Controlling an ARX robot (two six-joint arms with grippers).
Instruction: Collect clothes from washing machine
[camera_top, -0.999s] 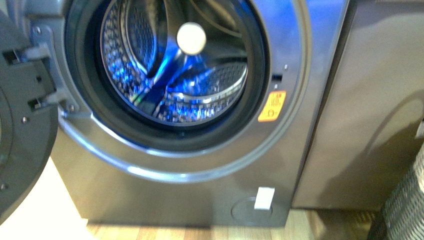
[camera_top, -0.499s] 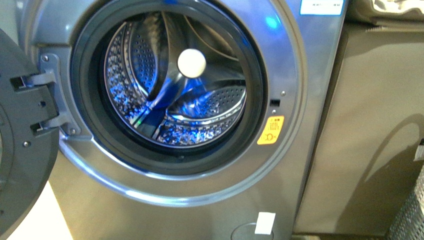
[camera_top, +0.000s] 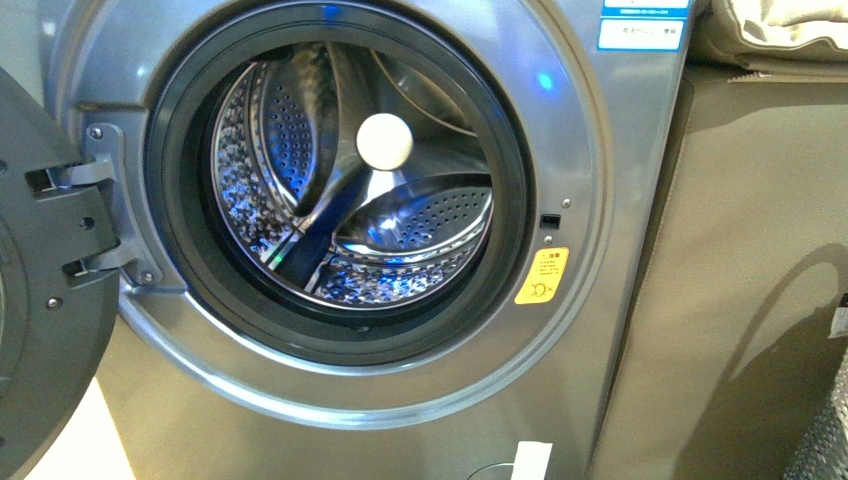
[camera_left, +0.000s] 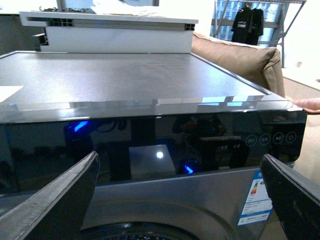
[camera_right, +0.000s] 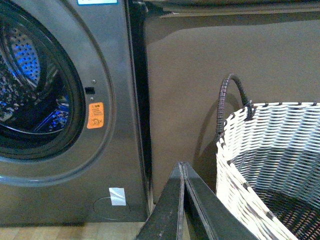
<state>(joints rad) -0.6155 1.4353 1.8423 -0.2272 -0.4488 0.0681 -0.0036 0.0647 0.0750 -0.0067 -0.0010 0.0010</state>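
Grey washing machine (camera_top: 600, 200) door (camera_top: 40, 300) swung open left, woven basket (camera_right: 270, 165) right on wood floor (camera_right: 65, 231), left gripper (camera_left: 180, 200) spread, right gripper (camera_right: 183, 172) closed empty.

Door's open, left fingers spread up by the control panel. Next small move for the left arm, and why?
Probably lower the left gripper from the control panel toward the porthole, then into the drum. Its fingers are spread, the door is swung open, and no arm is in the drum. The right gripper is shut beside the basket. I can't make out the clothes yet.
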